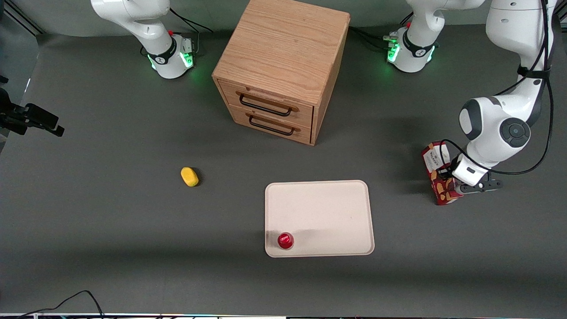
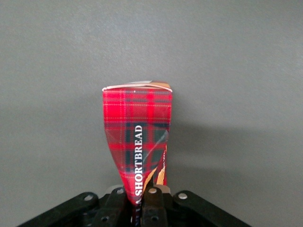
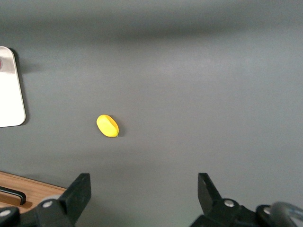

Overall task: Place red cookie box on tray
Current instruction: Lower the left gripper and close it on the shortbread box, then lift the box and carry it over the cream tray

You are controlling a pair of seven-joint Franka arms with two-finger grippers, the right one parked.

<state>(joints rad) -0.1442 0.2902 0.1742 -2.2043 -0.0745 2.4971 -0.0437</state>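
Note:
The red cookie box (image 1: pixel 436 175) is a dark red tartan carton with cookie pictures, standing tilted at the working arm's end of the table, well apart from the tray. My left gripper (image 1: pixel 448 178) is shut on it. In the left wrist view the black fingers (image 2: pixel 154 205) pinch the box (image 2: pixel 137 127) so that its wall is crushed inward at the grip; the word SHORTBREAD runs along it. The cream-white tray (image 1: pixel 328 208) lies flat near the front camera, its corner (image 3: pixel 9 90) also showing in the right wrist view. I cannot tell whether the box touches the table.
A small round red-topped item (image 1: pixel 285 240) sits on the tray's near corner. A yellow lump (image 1: pixel 190 176) lies on the grey table toward the parked arm's end. A wooden two-drawer cabinet (image 1: pixel 279 66) stands farther from the camera than the tray.

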